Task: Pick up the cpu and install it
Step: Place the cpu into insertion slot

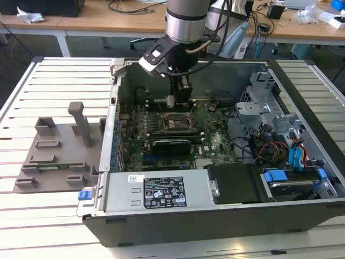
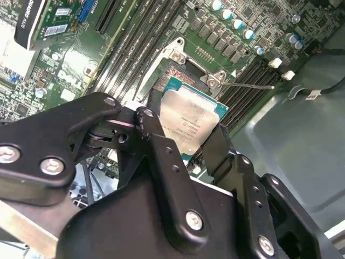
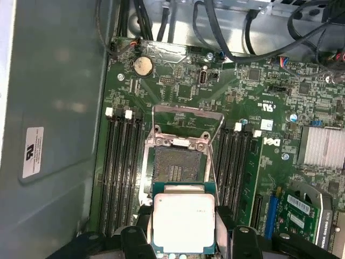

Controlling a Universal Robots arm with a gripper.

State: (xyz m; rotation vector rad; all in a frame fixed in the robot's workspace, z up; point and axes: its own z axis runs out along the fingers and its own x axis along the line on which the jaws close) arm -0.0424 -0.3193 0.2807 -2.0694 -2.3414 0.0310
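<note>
Arm: silver-grey metal cylinder, black wrist housing below it. White-and-black boxy module mounted on the wrist. Black cables run alongside the arm. Gripper matte black. In the second wrist view the fingers are thick black linkage bars with rounded ends and silver screws at the pivots.

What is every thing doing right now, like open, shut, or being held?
hand: shut on the cpu.
cpu: held flat, shiny side up, partly over the socket, not in it.
socket: cover lifted, empty.
computer case: lying on its side, open.
</note>
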